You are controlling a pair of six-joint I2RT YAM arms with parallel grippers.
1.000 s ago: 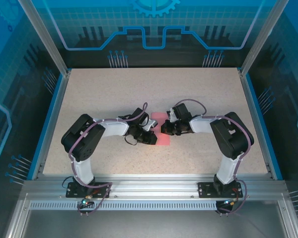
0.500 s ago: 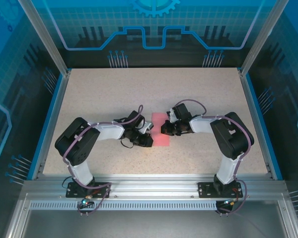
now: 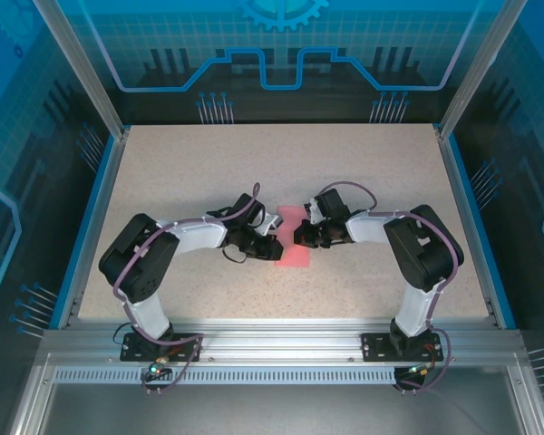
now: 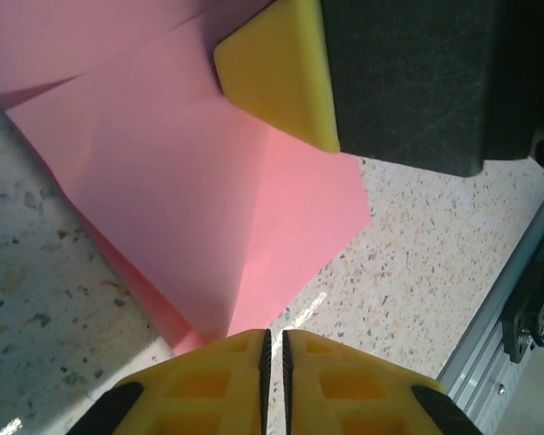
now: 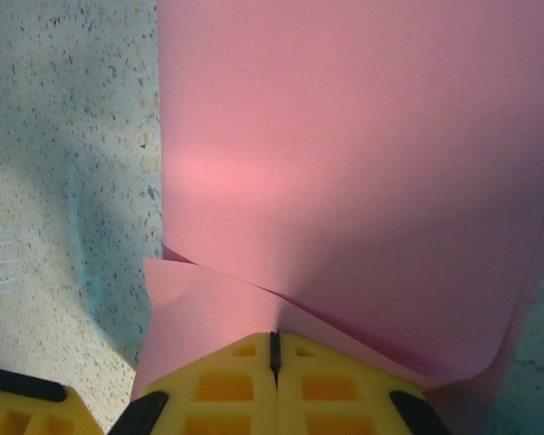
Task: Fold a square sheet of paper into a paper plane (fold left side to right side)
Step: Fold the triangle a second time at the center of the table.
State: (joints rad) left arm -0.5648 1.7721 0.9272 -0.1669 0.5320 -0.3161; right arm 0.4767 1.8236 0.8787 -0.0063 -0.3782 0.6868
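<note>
The salmon-pink sheet of paper (image 3: 291, 257) lies partly folded at the middle of the table, between the two grippers. My left gripper (image 3: 274, 247) is low at its left edge. In the left wrist view its yellow tips (image 4: 274, 337) stand slightly open, at the paper's (image 4: 190, 181) near corner, nothing between them. My right gripper (image 3: 300, 237) is on the sheet's right side. In the right wrist view it (image 5: 275, 341) is shut, and a raised ridge of the paper (image 5: 344, 136) runs into its jaws. One right finger (image 4: 281, 82) rests over the sheet.
The speckled table (image 3: 208, 163) has free room all around the sheet. A blue rim (image 3: 95, 217) borders it, and an aluminium rail (image 3: 281, 340) runs along the near edge. Frame posts (image 3: 77, 63) rise at the back corners.
My left arm has risen a little and its gripper has shifted slightly along the sheet's left edge. The right arm and the paper have stayed put.
</note>
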